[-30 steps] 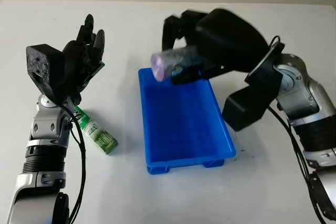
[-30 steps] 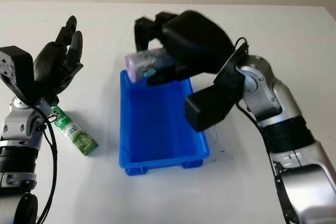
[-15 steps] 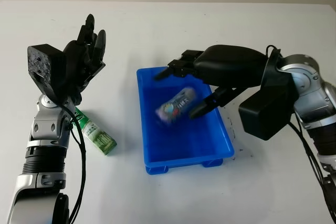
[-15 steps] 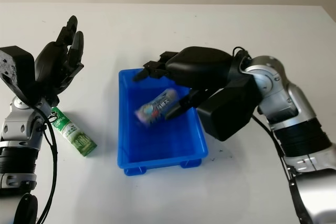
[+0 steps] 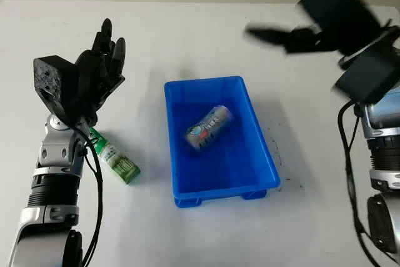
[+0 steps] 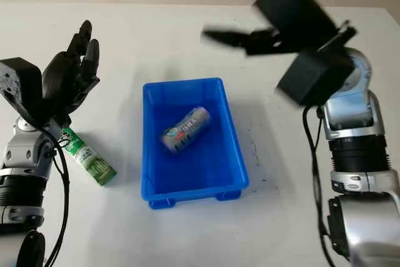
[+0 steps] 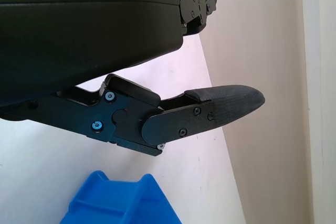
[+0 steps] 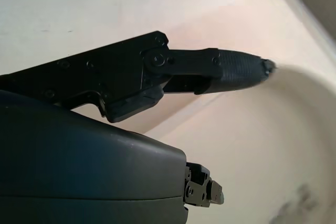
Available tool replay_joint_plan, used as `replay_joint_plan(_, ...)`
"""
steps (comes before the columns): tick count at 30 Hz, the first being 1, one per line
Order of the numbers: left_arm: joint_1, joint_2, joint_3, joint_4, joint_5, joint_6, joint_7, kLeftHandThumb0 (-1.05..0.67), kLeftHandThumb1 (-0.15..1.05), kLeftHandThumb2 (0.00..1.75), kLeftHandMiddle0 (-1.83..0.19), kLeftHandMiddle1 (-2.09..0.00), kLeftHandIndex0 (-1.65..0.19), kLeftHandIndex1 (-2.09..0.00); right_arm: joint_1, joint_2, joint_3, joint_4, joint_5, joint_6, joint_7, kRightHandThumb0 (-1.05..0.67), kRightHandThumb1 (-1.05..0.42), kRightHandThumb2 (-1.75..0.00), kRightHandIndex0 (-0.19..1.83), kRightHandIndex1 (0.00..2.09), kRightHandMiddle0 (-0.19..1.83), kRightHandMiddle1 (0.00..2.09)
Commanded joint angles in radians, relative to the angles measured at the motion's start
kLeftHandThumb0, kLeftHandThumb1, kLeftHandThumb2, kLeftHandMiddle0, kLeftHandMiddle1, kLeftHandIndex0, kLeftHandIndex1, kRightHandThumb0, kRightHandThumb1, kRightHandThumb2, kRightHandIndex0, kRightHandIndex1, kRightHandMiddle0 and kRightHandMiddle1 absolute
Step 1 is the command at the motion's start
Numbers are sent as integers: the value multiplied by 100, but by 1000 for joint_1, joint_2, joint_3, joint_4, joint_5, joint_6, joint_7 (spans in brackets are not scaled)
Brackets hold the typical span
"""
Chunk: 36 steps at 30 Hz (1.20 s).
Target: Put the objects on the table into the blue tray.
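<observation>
A blue tray [image 5: 250, 101] sits in the middle of the white table. Inside it lies a silvery can [image 5: 208, 127] with a blue and red label, tilted on its side. A green and white packet [image 5: 114, 158] lies on the table left of the tray, just below my left hand [image 5: 103, 64]. That hand is raised and open, holding nothing. My right hand [image 5: 294, 29] is lifted high above the table, beyond the tray's far right corner, open and holding nothing. A corner of the blue tray [image 7: 118, 205] shows in the left wrist view.
The table's far edge meets a beige wall behind. White table surface lies bare to the right of the tray and in front of it.
My right hand let go of the can, which dropped and settled in the tray. The hand then swung up and away to the right. My left hand stayed put.
</observation>
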Motion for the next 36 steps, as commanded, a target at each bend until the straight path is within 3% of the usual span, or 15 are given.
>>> replay_joint_plan(1, -7, 7, 5, -6, -3, -7, -3, -77, 105, 65, 19, 0, 19, 0, 47, 15, -28, 60, 15, 52, -28, -78, -105, -58, -19, 0, -19, 0)
replay_joint_plan(6, -9, 18, 0, 2, 3, -1, -16, -78, 105, 67, 19, 0, 19, 0, 124, 68, -37, 128, 63, 182, -38, -77, -105, -56, -19, 0, -19, 0)
replay_joint_plan(16, -1, 40, -7, -18, 36, -2, -11, -78, 105, 67, 19, 0, 19, 0, 204, 144, -10, 89, 61, 264, -62, -72, -105, -67, -19, 0, -19, 0)
replay_joint_plan(21, 20, 108, 8, -62, 19, -38, -110, -73, 105, 61, 18, -1, 18, -1, 203, 152, -8, 73, 65, 289, -56, -70, -105, -68, -19, 0, -19, 0)
replay_joint_plan(25, 39, 224, 12, -170, 58, -72, -179, -65, 105, 48, -4, -10, 0, -10, 202, 154, -14, 60, 86, 307, -38, -69, -105, -70, -19, 0, -19, 0)
replay_joint_plan(27, 56, 278, 24, -227, 65, -105, -216, -63, 105, 32, -19, -12, -11, -14, 204, 155, -18, 53, 98, 314, -33, -69, -105, -70, -19, 0, -19, 0)
replay_joint_plan(29, 97, 331, 53, -322, 39, -73, -264, -59, 103, 17, -27, -12, -18, -17, 211, 154, -20, 40, 107, 320, -30, -68, -105, -71, -19, 0, -19, 0)
replay_joint_plan(31, 164, 421, 75, -448, 65, -35, -320, -55, 97, 8, -26, -8, -20, -18, 220, 152, -22, 25, 110, 322, -29, -66, -105, -72, -19, 0, -19, 0)
replay_joint_plan(34, 274, 572, 90, -593, 213, -97, -379, -56, 90, 4, -24, -6, -18, -14, 229, 155, -32, 18, 125, 313, -24, -65, -105, -72, -19, 0, -19, 0)
replay_joint_plan(36, 345, 625, 95, -660, 312, -145, -387, -56, 86, 3, -16, -3, -12, -10, 232, 153, -34, 7, 132, 327, -18, -65, -105, -73, -19, 0, -19, 0)
